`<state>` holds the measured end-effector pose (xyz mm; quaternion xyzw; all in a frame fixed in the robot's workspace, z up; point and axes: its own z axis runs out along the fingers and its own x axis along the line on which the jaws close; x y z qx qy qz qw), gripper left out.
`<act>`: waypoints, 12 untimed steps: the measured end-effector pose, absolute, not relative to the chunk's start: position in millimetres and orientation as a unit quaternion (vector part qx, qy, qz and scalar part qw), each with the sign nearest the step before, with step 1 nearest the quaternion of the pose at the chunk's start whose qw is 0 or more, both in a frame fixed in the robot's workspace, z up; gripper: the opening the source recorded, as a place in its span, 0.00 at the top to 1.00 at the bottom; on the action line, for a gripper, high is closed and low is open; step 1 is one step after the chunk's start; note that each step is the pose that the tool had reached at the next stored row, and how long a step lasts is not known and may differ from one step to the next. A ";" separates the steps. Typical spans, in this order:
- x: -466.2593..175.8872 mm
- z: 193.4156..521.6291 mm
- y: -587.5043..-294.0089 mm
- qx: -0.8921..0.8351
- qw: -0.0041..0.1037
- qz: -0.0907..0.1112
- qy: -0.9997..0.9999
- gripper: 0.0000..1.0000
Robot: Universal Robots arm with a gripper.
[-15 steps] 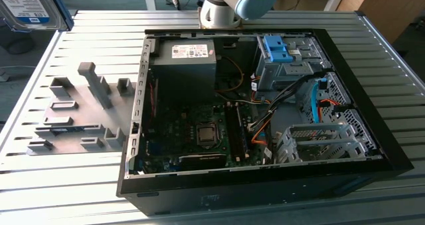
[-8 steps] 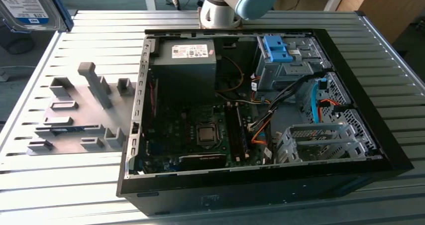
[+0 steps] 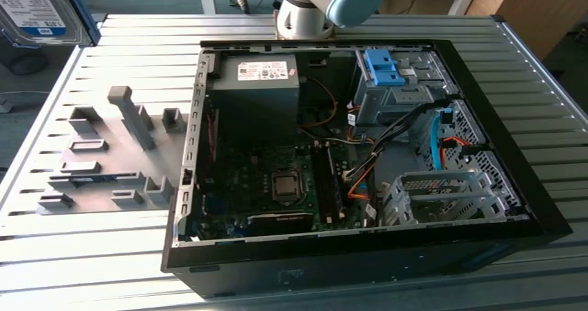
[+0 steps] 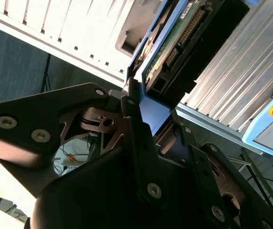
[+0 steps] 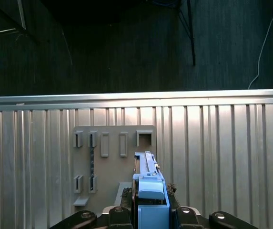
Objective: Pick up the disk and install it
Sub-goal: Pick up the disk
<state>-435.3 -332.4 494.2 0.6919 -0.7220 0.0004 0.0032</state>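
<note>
One gripper clamps one disk; one computer case open.

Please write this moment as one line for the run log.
gripper: jaws shut on the disk | disk: held in air, outside the computer case | install: not yet done

Ribbed metal table, dark floor beyond
</note>
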 end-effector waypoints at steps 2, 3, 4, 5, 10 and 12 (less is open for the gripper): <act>-435.3 495.1 -332.4 0.692 0.003 0.000 -0.722 0.64; -435.4 495.7 -332.5 0.692 0.003 0.000 -0.722 0.64; -435.3 496.6 -332.5 0.692 0.003 0.000 -0.722 0.64; -435.3 497.7 -332.5 0.692 0.003 0.000 -0.722 0.64; -435.4 507.2 -332.5 0.692 0.003 0.000 -0.722 0.64; -435.3 512.0 -332.5 0.692 0.003 0.000 -0.722 0.64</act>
